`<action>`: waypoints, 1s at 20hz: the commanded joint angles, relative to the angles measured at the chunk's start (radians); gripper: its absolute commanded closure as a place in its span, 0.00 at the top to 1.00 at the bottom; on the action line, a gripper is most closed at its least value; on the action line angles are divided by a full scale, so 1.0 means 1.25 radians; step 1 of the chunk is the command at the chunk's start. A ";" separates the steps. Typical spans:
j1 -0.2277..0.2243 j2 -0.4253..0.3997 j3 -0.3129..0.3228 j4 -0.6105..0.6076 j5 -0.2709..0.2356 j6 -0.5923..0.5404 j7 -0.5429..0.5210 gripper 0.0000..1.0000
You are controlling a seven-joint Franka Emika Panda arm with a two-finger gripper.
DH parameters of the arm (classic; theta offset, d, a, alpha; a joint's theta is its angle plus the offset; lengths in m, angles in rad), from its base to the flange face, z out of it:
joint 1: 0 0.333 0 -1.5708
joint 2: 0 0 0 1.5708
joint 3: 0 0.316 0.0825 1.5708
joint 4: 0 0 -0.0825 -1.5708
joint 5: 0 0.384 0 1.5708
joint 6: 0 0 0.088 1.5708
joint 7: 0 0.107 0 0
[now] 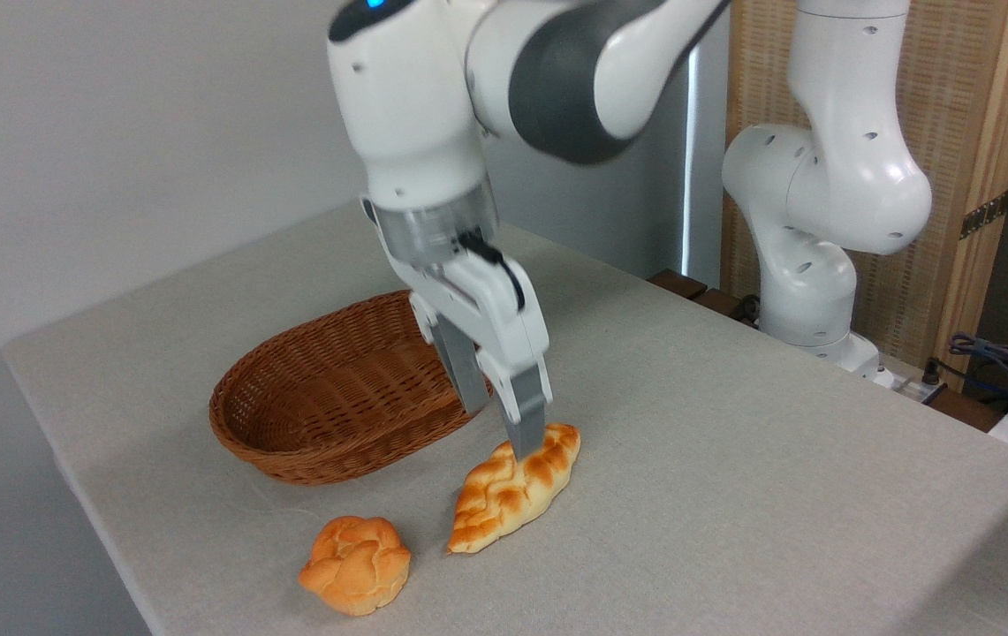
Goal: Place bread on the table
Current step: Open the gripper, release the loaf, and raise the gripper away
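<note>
The bread [517, 488] lies flat on the table [733, 459], just beside the right end of the wicker basket [336, 397] and toward the table's front edge. The gripper [504, 424] hangs over the loaf's far end with its fingers apart; the nearer finger's tip [526, 437] appears at the bread's top (whether it touches the bread or not, I cannot tell). A round knotted bun [355, 565] sits near the front edge, close to the loaf's pointed near tip.
</note>
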 commanded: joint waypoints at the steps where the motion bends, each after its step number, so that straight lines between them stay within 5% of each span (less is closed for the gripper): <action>1: -0.005 0.056 -0.031 0.189 -0.048 -0.165 -0.058 1.00; 5: 0.002 0.093 -0.083 0.322 -0.067 -0.205 -0.224 1.00; 9: 0.008 0.154 -0.087 0.450 -0.070 -0.193 -0.229 1.00; 20: 0.023 0.148 -0.087 0.418 -0.084 -0.172 -0.179 1.00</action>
